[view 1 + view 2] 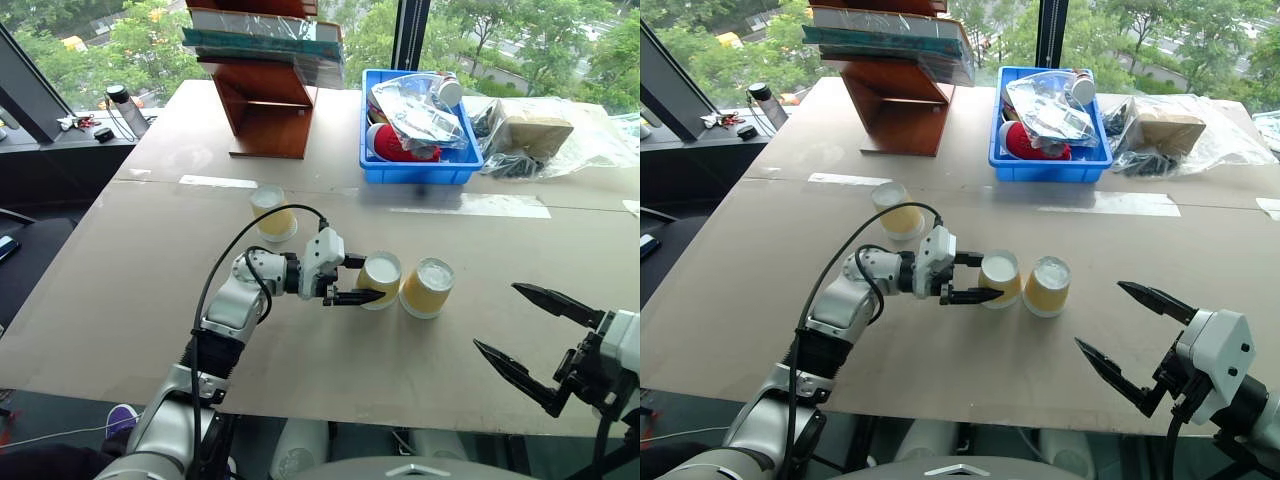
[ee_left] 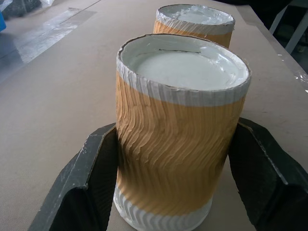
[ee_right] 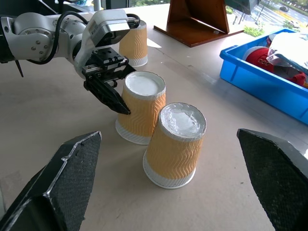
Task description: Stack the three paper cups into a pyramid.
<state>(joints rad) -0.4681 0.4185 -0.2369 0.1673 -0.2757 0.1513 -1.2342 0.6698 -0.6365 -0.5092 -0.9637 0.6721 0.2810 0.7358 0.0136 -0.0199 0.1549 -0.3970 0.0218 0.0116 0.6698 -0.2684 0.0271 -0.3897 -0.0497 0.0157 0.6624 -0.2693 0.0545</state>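
Three tan-yellow paper cups stand upside down on the brown table (image 1: 150, 300). The middle cup (image 1: 382, 272) and the right cup (image 1: 427, 287) stand side by side, touching or nearly so. A third cup (image 1: 272, 212) stands apart, farther back to the left. My left gripper (image 1: 372, 279) reaches in from the left, and its black fingers (image 2: 91, 178) press both ribbed sides of the middle cup, which rests on the table. My right gripper (image 1: 496, 317) hovers at the near right, open wide and empty, well short of the right cup (image 3: 175, 144).
A blue bin (image 1: 420, 165) of bagged items sits at the back, with a wooden stand (image 1: 265, 110) to its left and plastic-wrapped packages (image 1: 540, 135) to its right. Strips of clear tape (image 1: 470, 205) lie across the table's seam. The near table edge runs just below my grippers.
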